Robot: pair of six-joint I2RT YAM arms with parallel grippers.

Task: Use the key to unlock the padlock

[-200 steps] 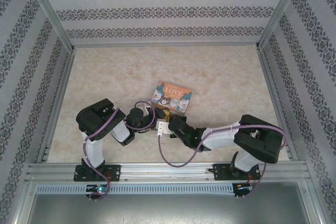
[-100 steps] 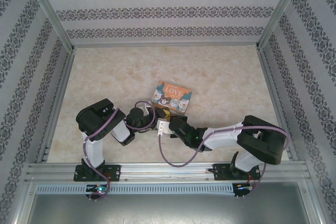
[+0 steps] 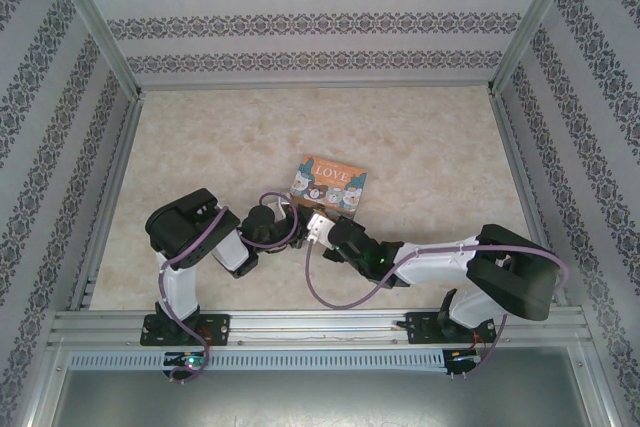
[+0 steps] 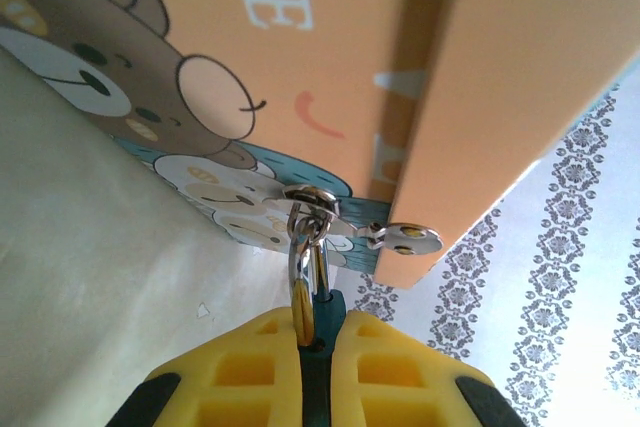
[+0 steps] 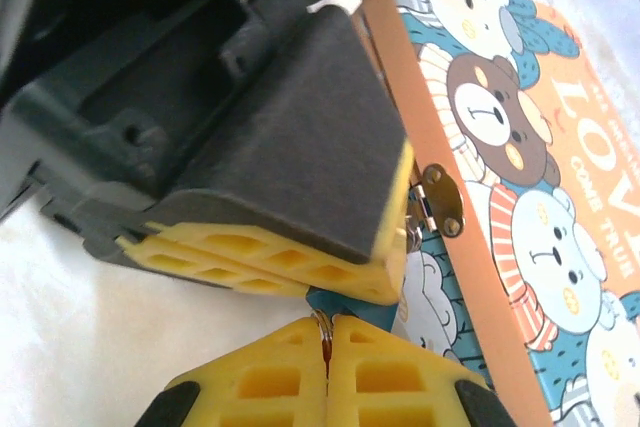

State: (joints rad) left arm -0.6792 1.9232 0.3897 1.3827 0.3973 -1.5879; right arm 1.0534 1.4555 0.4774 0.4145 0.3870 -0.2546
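The padlock [image 4: 326, 309], teal with a silvery shackle [image 4: 303, 259], hangs from the hasp [image 4: 318, 199] of the cartoon "LOVE" tin [image 4: 330, 57]. My left gripper [image 4: 318, 325] is shut on its teal body. In the right wrist view my right gripper [image 5: 327, 332] is shut on the key [image 5: 322, 326], a thin silvery sliver pinched between the yellow pads. The key's end sits right at the padlock's teal underside [image 5: 345, 304], just under the left fingers [image 5: 270, 262]. From the top, both grippers [image 3: 296, 228] [image 3: 318, 231] meet at the tin's near edge [image 3: 330, 183], and the arms hide the padlock.
The tin lies flat on the beige marbled tabletop [image 3: 420, 147], a little in front of the middle. Patterned walls with metal frame posts [image 3: 100, 37] close in the table on three sides. Purple cables [image 3: 330, 297] loop beside both arms.
The right arm has turned its gripper, keeping it up against the left gripper at the tin. The left arm has stayed still.
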